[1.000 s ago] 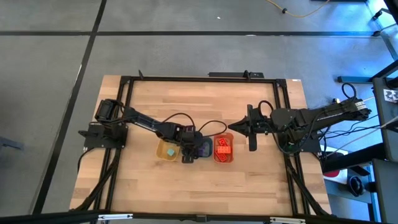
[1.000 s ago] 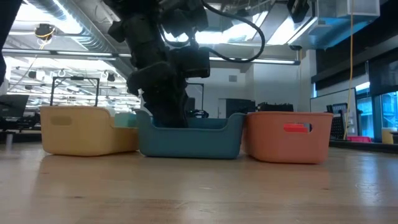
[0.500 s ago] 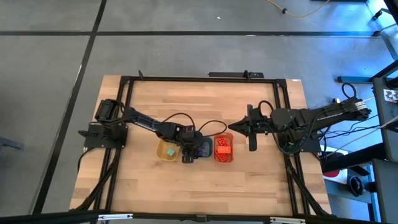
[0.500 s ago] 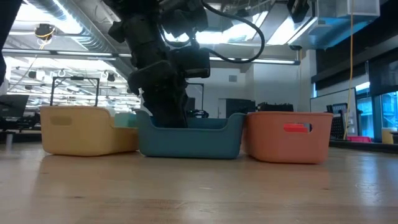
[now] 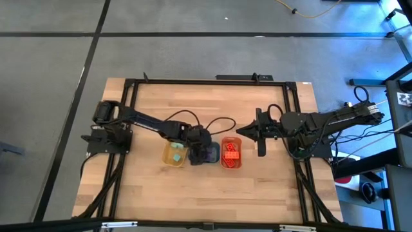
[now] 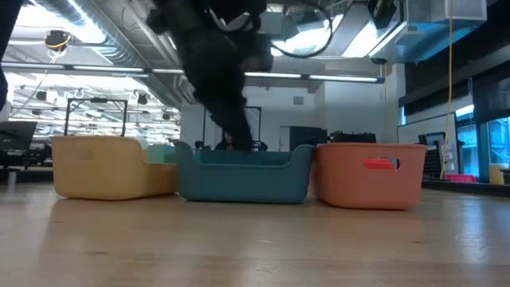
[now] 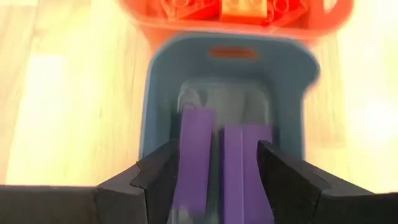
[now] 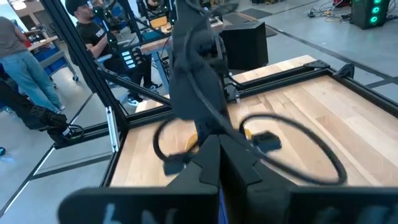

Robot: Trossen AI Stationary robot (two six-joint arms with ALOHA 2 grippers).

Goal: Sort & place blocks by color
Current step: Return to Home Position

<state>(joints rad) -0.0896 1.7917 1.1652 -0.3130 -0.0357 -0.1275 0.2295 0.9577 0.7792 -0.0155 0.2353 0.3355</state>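
My left gripper (image 7: 216,150) is open above the blue tray (image 7: 161,93), its fingers standing over two purple bars (image 7: 196,146) that lie side by side on the tray floor. In the high view the left gripper (image 5: 206,153) covers the blue tray (image 5: 215,161). A mint-green cube (image 5: 175,156) lies in the yellow tray (image 5: 166,158). Orange-red bricks (image 5: 231,153) fill the orange tray (image 5: 223,161). My right gripper (image 8: 219,149) is shut and waits in the air to the right of the trays (image 5: 242,133).
The three trays stand in a row at the table's middle: the yellow tray (image 6: 111,166), the blue tray (image 6: 243,175), the orange tray (image 6: 370,174). Bare wood lies around them. A black frame (image 5: 206,81) borders the table. People stand beyond the far side (image 8: 22,56).
My left gripper has risen out of the blue tray, moving fast enough to blur, and has shifted a little toward the table's right. The trays and my right arm have stayed still.
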